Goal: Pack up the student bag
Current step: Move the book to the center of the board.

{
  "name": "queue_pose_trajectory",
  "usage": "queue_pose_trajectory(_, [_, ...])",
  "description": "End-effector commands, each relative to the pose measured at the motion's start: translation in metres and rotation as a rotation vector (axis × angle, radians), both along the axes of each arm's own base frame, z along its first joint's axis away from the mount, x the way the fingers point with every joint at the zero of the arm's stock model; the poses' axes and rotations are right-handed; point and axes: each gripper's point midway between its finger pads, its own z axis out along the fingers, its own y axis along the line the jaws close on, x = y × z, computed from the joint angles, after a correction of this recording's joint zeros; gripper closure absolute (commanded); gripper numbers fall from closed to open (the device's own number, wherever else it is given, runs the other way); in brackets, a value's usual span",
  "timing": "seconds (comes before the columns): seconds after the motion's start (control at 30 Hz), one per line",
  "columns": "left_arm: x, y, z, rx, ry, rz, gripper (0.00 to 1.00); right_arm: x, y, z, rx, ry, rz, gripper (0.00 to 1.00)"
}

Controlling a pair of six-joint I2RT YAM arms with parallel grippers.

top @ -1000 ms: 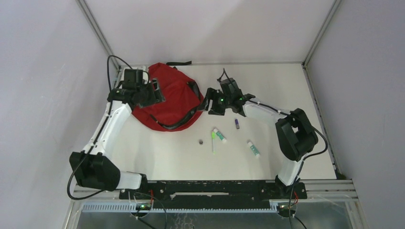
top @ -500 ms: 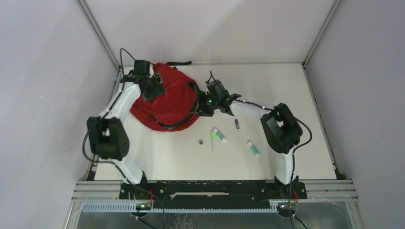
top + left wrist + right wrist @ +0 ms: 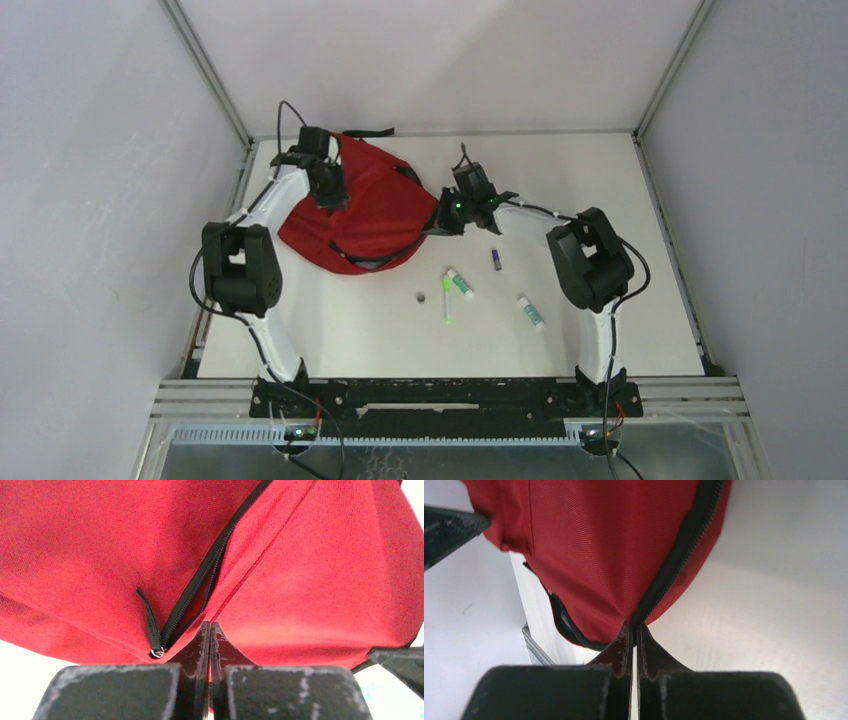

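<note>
The student bag (image 3: pixel 372 205), red with black zip trim, lies at the back left of the table. My left gripper (image 3: pixel 330 196) is shut on a fold of its red fabric at the bag's left side. In the left wrist view the jaws (image 3: pixel 210 625) pinch the cloth of the bag (image 3: pixel 310 565) right beside the part-open zip (image 3: pixel 200 585) and its pull tab (image 3: pixel 157 652). My right gripper (image 3: pixel 439 224) is shut on the bag's right edge. In the right wrist view it (image 3: pixel 634 626) clamps the bag (image 3: pixel 594 545) where the black zip (image 3: pixel 684 545) ends.
On the white table in front of the bag lie two white-and-green tubes (image 3: pixel 460 284) (image 3: pixel 531 312), a green pen (image 3: pixel 446 300), a small purple item (image 3: pixel 495 259) and a small dark round piece (image 3: pixel 421 298). A black strap (image 3: pixel 368 133) trails past the bag's far edge.
Both arms have reached in to the bag and both grippers have gone from open to shut on its fabric. The bag's outline has shifted slightly.
</note>
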Motion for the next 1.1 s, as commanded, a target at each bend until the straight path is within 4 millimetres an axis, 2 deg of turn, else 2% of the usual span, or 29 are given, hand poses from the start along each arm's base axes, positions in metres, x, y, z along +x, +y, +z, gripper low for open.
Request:
queue_pose_trajectory(0.0, [0.021, -0.029, 0.029, 0.044, -0.099, -0.098, 1.0, 0.019, -0.032, 0.015, -0.006, -0.053, -0.084, 1.0])
queue_pose_trajectory(0.03, [0.022, -0.032, 0.029, 0.061, -0.095, -0.106, 1.0, 0.02, -0.037, 0.015, -0.015, -0.059, -0.088, 1.0])
queue_pose_trajectory(0.17, [0.017, -0.075, 0.029, 0.04, -0.088, -0.209, 1.0, 0.019, -0.059, 0.009, -0.057, -0.051, -0.123, 1.0])
queue_pose_trajectory(0.33, [0.005, -0.129, 0.039, -0.048, -0.108, -0.316, 1.0, 0.02, -0.081, -0.001, -0.077, -0.032, -0.158, 1.0])
queue_pose_trajectory(0.43, [-0.001, -0.139, 0.051, -0.08, -0.119, -0.321, 1.0, 0.021, -0.089, 0.0, -0.106, -0.049, -0.156, 1.0])
queue_pose_trajectory(0.5, [-0.003, -0.135, 0.064, -0.079, -0.145, -0.292, 0.93, 0.021, -0.094, 0.003, -0.128, -0.067, -0.154, 0.97])
queue_pose_trajectory(0.6, [0.003, -0.116, 0.078, -0.046, -0.186, -0.207, 0.68, 0.016, -0.095, 0.014, -0.146, -0.1, -0.132, 0.52])
queue_pose_trajectory(0.67, [0.008, -0.099, 0.079, -0.048, -0.184, -0.123, 0.64, 0.01, -0.096, 0.025, -0.183, -0.132, -0.126, 0.39])
queue_pose_trajectory(0.77, [0.019, -0.062, 0.072, -0.083, -0.18, 0.026, 0.69, 0.002, -0.099, 0.044, -0.216, -0.173, -0.132, 0.38])
queue_pose_trajectory(0.9, [0.032, -0.023, 0.069, 0.019, -0.218, 0.139, 0.65, -0.008, -0.1, 0.067, -0.225, -0.22, -0.125, 0.37])
queue_pose_trajectory(1.0, [0.043, -0.014, 0.062, 0.089, -0.229, 0.129, 0.63, -0.014, -0.097, 0.076, -0.215, -0.23, -0.112, 0.36])
queue_pose_trajectory(1.07, [0.051, -0.017, 0.052, 0.1, -0.238, 0.1, 0.63, -0.018, -0.096, 0.079, -0.211, -0.226, -0.116, 0.36])
